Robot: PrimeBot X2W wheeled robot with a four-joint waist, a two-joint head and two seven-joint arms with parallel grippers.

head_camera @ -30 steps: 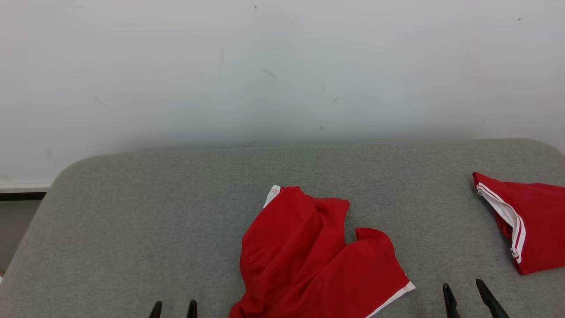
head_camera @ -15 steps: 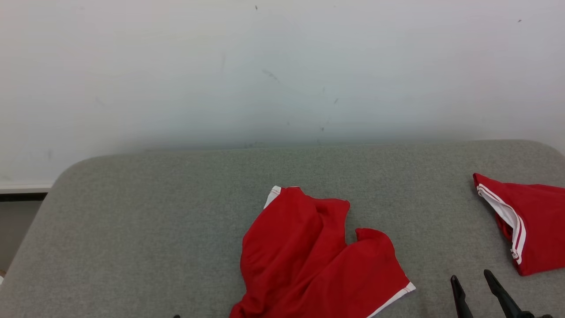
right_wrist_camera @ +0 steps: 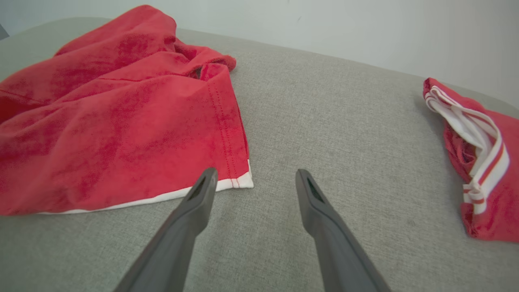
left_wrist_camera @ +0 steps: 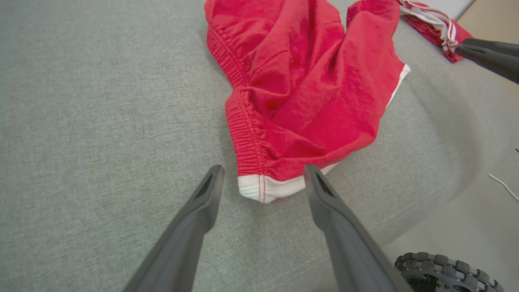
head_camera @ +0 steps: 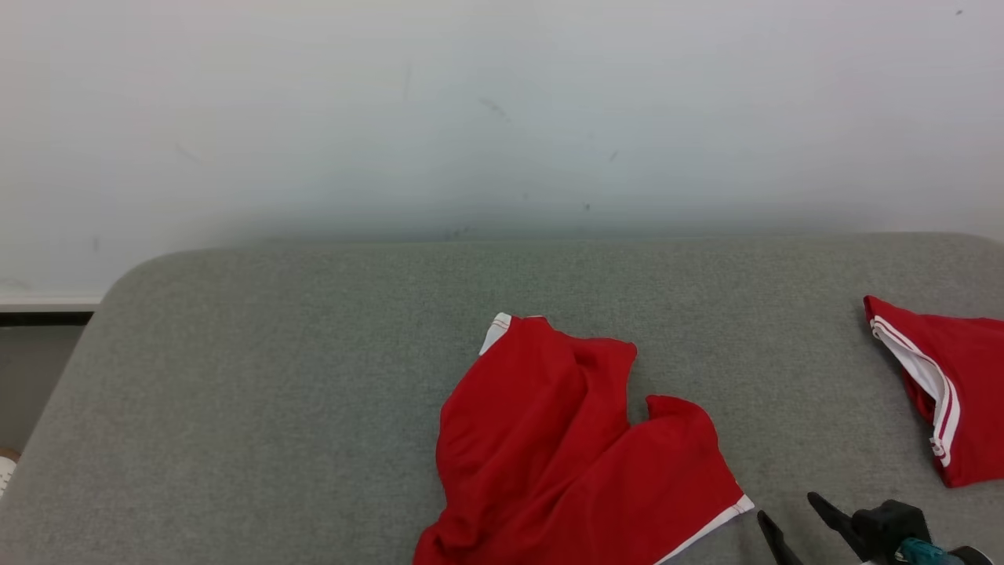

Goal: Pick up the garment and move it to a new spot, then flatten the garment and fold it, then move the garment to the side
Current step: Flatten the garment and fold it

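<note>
On grey cushion (head_camera: pixel 274 392), crumpled red shorts (head_camera: pixel 565 447); left gripper (left_wrist_camera: pixel 263 170) at their seven o'clock, right gripper (head_camera: pixel 788 508) at four, both jaws wide.

Red shorts (head_camera: pixel 565 447), white trim, lying crumpled. Waistband corner just ahead of left gripper (left_wrist_camera: pixel 263 175); hem corner just beside right gripper (right_wrist_camera: pixel 255 174).

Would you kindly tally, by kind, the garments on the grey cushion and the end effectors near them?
Red fabric garments with white trim: 2, the crumpled red garment in the middle and the second red garment at the right.
Dark two-fingered end effectors: 2, the left end effector and the right end effector, both open.
Total: 4
</note>
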